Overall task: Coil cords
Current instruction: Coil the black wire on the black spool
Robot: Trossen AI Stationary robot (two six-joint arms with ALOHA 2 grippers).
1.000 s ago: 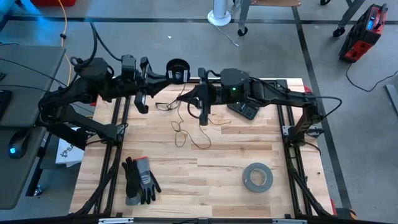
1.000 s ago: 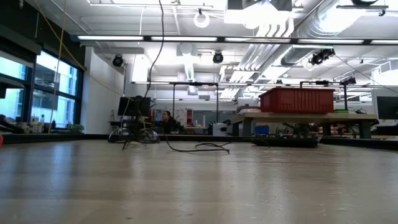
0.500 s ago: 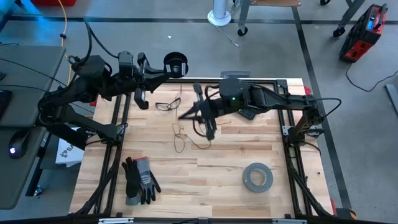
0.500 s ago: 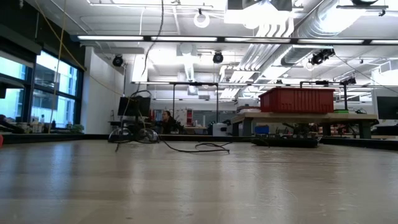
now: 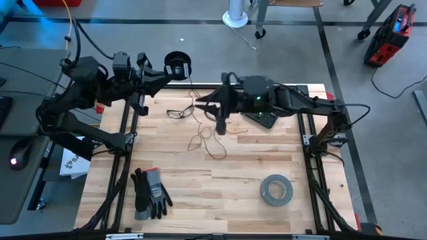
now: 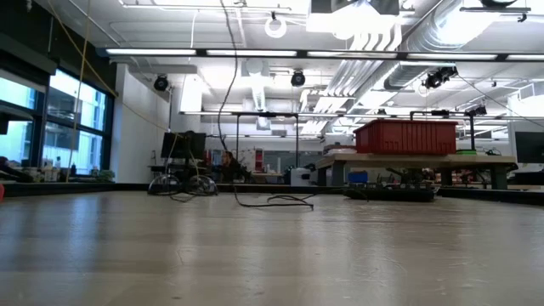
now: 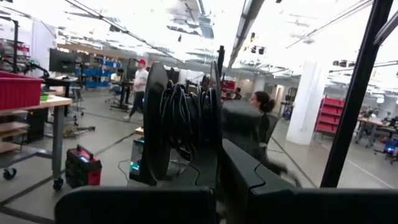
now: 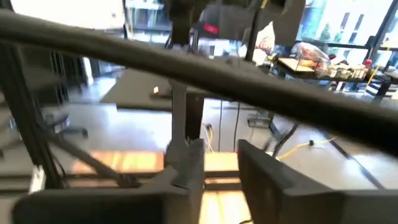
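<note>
from above, the left tool [image 5: 162, 71] is at the far left edge of the desk [image 5: 227, 187], clenched on the small black spool [image 5: 177, 65], which hangs out just past the desk's far rim. the thin dark cord [image 5: 203, 137] runs from the spool back over the desk, dropping in loose loops on the wood between the two arms, near a pair of glasses [image 5: 179, 111]. the right tool [image 5: 221, 115] is over the far middle of the desk, right beside the upper stretch of the cord, its fingers pointing level, to the left toward the cord. the loose loops lie just in front of and below it, so the right arm is the nearer one to the slack, while the spool lies off to its left. whether it is gripping the cord or has let go, i cannot tell.

from desk height, the cord [image 6: 272, 202] shows as a low tangle on the far surface with one strand rising steeply out of the top of the picture.

in the left wrist view, the spool [image 7: 180, 124] stands on edge between the left tool's fingers [image 7: 249, 180], dark windings already packed in its groove.

in the right wrist view, the right tool's fingers [image 8: 261, 168] stand apart with a gap between them; no cord shows clearly there.
</note>
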